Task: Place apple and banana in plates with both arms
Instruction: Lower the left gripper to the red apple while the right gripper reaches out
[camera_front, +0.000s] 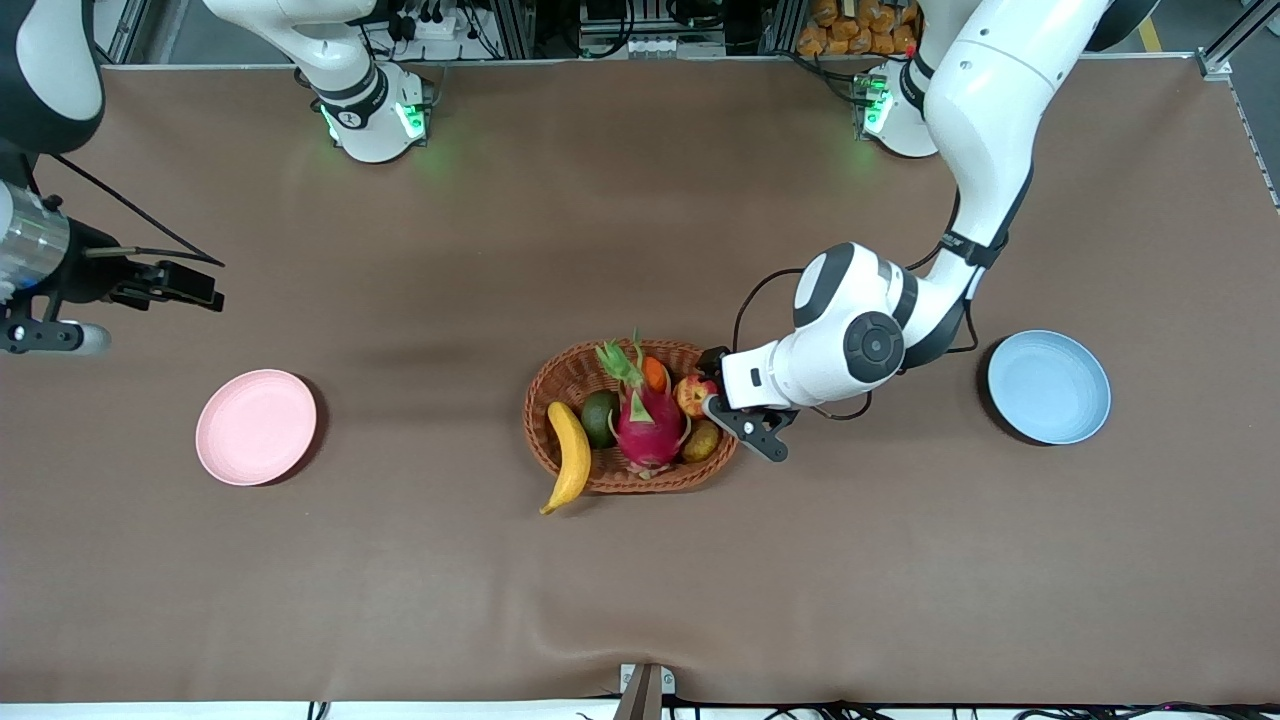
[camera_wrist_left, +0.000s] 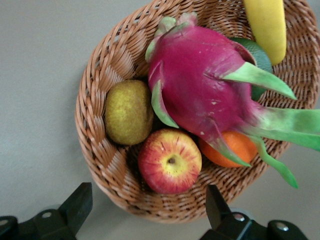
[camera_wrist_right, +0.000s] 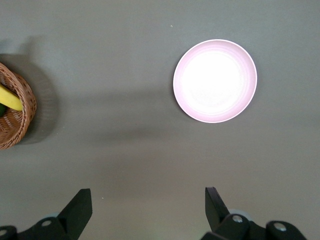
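Note:
The red-and-yellow apple (camera_front: 694, 394) (camera_wrist_left: 170, 161) lies in the wicker basket (camera_front: 560, 375) at the end nearest the left arm. My left gripper (camera_front: 714, 386) (camera_wrist_left: 149, 205) hangs open just over that basket rim, the apple ahead of its gap, nothing held. The yellow banana (camera_front: 570, 455) (camera_wrist_left: 267, 27) (camera_wrist_right: 10, 98) leans on the basket's rim at the end toward the right arm, its tip sticking out. The pink plate (camera_front: 256, 427) (camera_wrist_right: 215, 80) sits toward the right arm's end, the blue plate (camera_front: 1048, 387) toward the left arm's. My right gripper (camera_front: 70, 338) (camera_wrist_right: 148, 207) moves open, high above the cloth beside the pink plate.
The basket (camera_wrist_left: 100, 170) (camera_wrist_right: 17, 115) also holds a pink dragon fruit (camera_front: 648, 420) (camera_wrist_left: 200, 85), a small orange fruit (camera_front: 655, 375) (camera_wrist_left: 230, 147), a dark green fruit (camera_front: 598, 418) and a brownish-green one (camera_front: 702, 440) (camera_wrist_left: 128, 112). Brown cloth covers the table.

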